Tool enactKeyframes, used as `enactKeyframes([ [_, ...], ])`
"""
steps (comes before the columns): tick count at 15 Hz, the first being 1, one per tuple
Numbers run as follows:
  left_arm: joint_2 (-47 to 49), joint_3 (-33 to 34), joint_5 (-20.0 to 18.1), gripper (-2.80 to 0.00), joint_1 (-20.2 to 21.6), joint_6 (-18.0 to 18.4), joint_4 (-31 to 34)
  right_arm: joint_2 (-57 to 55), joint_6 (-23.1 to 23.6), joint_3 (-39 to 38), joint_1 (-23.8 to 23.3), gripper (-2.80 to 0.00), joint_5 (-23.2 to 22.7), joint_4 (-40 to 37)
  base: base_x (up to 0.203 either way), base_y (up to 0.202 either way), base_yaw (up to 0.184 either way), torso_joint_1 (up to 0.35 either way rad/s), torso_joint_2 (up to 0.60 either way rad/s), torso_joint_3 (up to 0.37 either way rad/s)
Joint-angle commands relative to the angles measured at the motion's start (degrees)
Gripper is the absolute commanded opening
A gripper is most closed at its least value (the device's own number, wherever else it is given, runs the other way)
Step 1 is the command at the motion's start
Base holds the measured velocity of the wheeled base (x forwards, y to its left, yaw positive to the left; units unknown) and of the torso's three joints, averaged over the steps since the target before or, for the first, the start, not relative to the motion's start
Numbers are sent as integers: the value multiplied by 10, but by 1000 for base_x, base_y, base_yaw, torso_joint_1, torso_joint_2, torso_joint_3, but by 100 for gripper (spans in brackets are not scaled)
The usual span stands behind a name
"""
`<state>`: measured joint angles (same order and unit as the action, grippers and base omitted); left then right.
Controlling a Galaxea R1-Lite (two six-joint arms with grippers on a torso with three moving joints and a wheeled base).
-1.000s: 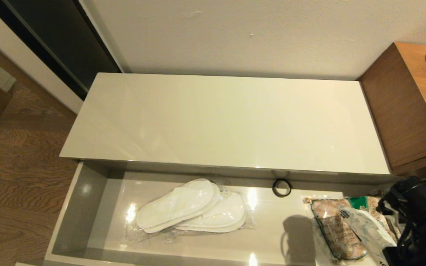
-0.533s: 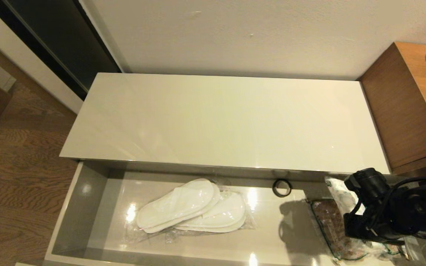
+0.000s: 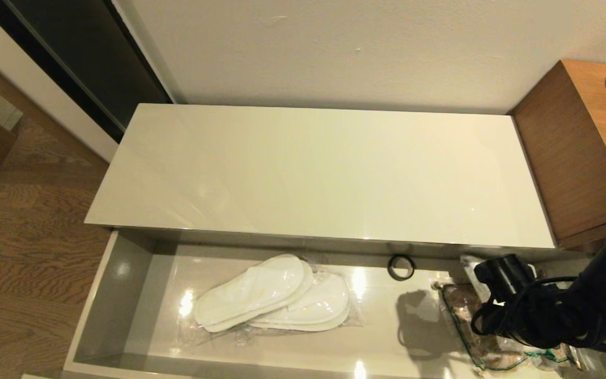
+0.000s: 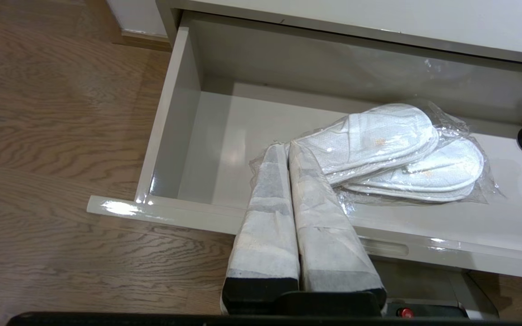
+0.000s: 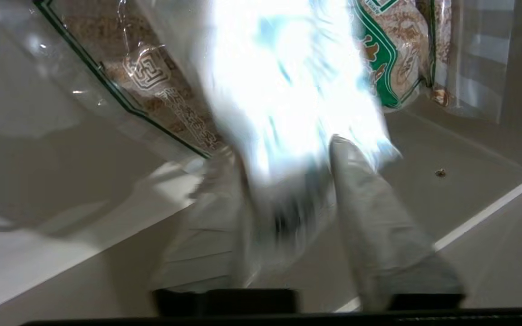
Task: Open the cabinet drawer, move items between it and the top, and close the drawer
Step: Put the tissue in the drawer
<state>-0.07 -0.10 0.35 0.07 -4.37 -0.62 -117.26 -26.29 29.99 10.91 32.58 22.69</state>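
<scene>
The cabinet drawer (image 3: 98, 305) stands pulled out below the glossy cream top (image 3: 324, 168), which is bare. The wrapped white slippers (image 3: 276, 295) lie in the drawer's middle-left, also seen as slippers (image 4: 392, 149) from the left wrist. My right gripper (image 5: 283, 154) is over the drawer's right end, shut on the white tissue pack (image 5: 283, 81), which it holds just above the snack bag. In the head view my wrist hides most of the pack; only a corner of the tissue pack (image 3: 468, 263) shows. My left gripper (image 4: 287, 147) is shut and empty, above the drawer's front edge (image 4: 175, 210) near the slippers.
A green-labelled bag of brown snacks (image 3: 471, 326) lies at the drawer's right end under my right arm. A small black ring (image 3: 401, 267) sits by the drawer's back wall. A taller brown wooden cabinet (image 3: 582, 152) stands right of the top. Wooden floor lies to the left.
The tissue pack lay on the snack bag; my right gripper has taken it up and swung in from the lower right toward the drawer's back wall.
</scene>
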Motion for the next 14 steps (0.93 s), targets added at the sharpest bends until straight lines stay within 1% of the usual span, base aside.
enactKeyframes([
  [1, 1, 0, 1, -280, 0, 0, 0, 3, -2, -6, 1, 0, 2, 1, 0, 0, 0, 0, 0, 0],
  [4, 1, 0, 0, -280, 0, 0, 0, 49, 1, -35, 8, 0, -3, -4, 0, 0, 0, 0, 0, 0],
  [6, 1, 0, 0, -280, 0, 0, 0, 101, 4, -59, 26, 0, -5, -8, 0, 0, 0, 0, 0, 0],
  [8, 1, 0, 0, -280, 0, 0, 0, 171, 4, -86, 47, 0, -6, -30, 0, 0, 0, 0, 0, 0],
  [11, 1, 0, 0, -280, 0, -1, 0, 291, -4, -100, 57, 0, -6, -97, 0, 0, 0, 0, 0, 0],
  [12, 1, 0, 0, -280, 0, 0, 0, 335, -5, -95, 58, 0, -6, -135, 0, 0, 0, 0, 0, 0],
  [13, 1, 0, 0, -280, 0, 0, 0, 387, -7, -81, 59, 0, -6, -189, 0, 0, 0, 0, 0, 0],
  [14, 1, 0, 0, -280, 0, 0, 0, 436, -8, -64, 59, -280, -6, -257, 0, 0, 0, 0, 0, 0],
])
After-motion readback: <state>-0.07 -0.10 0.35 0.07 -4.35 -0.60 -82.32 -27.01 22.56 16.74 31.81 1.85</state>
